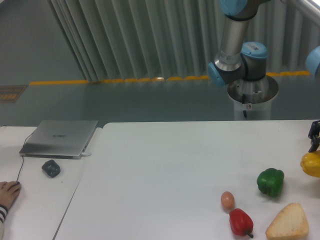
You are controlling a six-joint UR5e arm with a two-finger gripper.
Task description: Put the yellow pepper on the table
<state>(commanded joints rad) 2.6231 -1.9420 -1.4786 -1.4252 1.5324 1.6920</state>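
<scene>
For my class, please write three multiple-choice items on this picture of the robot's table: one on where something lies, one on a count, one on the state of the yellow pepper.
1. Where does the egg lie?
A. just up-left of the red pepper
B. on the laptop
C. right of the bread

2. How many peppers are in view?
A. one
B. two
C. three

3. What is the state of the yellow pepper?
A. sliced on the small desk
B. whole, at the right edge of the picture, just under the pincer
C. stacked on the green pepper

Key: 1 A, the egg sits close by the red pepper's upper left. 2 C, red and green ones show on the table, the yellow one is held above it. 3 B, it is uncut and partly out of frame beneath the dark pincer.
</scene>
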